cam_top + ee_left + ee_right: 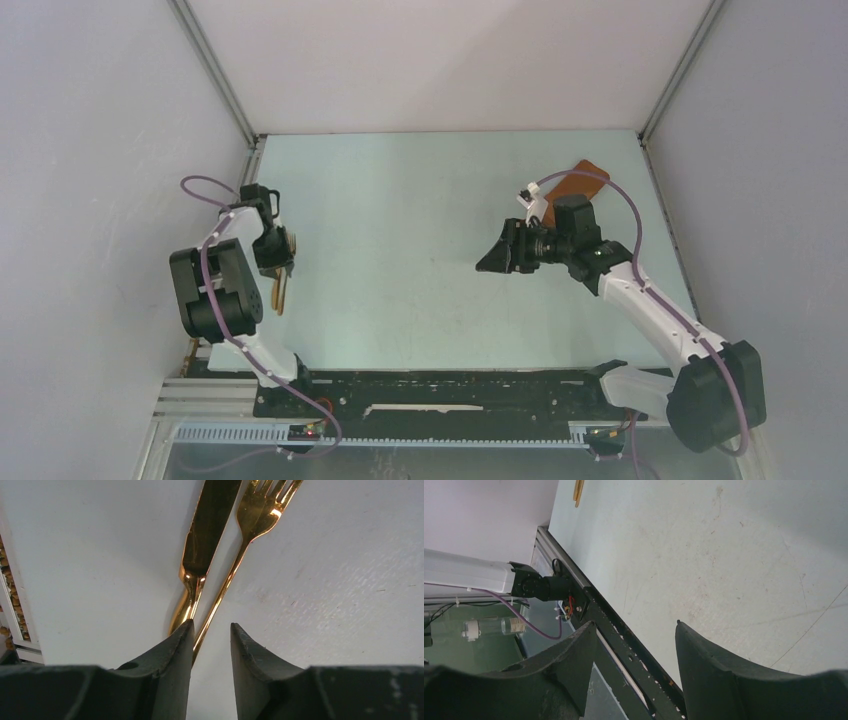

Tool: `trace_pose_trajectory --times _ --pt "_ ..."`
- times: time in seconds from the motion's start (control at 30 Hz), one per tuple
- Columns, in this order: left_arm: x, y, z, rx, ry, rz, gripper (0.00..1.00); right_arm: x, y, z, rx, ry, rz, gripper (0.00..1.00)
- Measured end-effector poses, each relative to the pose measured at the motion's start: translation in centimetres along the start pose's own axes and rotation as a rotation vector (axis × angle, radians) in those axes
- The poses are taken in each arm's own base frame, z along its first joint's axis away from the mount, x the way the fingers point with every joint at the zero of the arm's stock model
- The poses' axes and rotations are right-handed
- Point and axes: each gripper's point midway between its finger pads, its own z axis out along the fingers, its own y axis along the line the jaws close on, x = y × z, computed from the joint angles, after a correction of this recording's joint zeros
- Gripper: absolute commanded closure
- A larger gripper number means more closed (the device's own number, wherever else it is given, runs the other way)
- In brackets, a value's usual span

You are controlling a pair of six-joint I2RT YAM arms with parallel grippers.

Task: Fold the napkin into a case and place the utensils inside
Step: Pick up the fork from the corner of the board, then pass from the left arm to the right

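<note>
While the napkin waits far right, the cutlery sits at the left edge

Though the napkin (588, 176) lies as a narrow rust-orange oblong in the far right corner of the table (420, 300), partly hidden behind your right arm (650, 300), the utensils (280, 288) lie well apart from it, near the table's left edge. From the left wrist you see them as a shiny gold-coloured knife (206, 535) and fork (260, 512), side by side, handles towards the camera. Your left fingers (172, 665) stand low over those handles with a narrow gap. The fork's thin handle runs into that gap, close against one finger, and the knife's handle passes just outside the same finger. Whether either handle is touched, you cannot tell. Your right fingers (574, 665) hang above the middle of the table, spread wide
</note>
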Motion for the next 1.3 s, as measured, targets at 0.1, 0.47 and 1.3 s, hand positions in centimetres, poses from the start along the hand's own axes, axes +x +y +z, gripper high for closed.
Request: trace_pose_trajectory --times 0.1,0.47,1.3 --pt "-0.2 -0.2 0.1 0.002 -0.006 0.012 0.66 0.0 0.0 0.1 -0.006 0.003 -0.002 0.33" --pt "-1.8 -1.7 2.2 0.021 0.034 0.061 0.75 0.1 -0.3 0.4 -0.008 0.014 0.005 0.34" --pt "3.3 -23.4 -9.8 0.422 -0.288 0.431 1.00 -0.8 -5.2 3.0 -0.006 0.050 0.142 0.38"
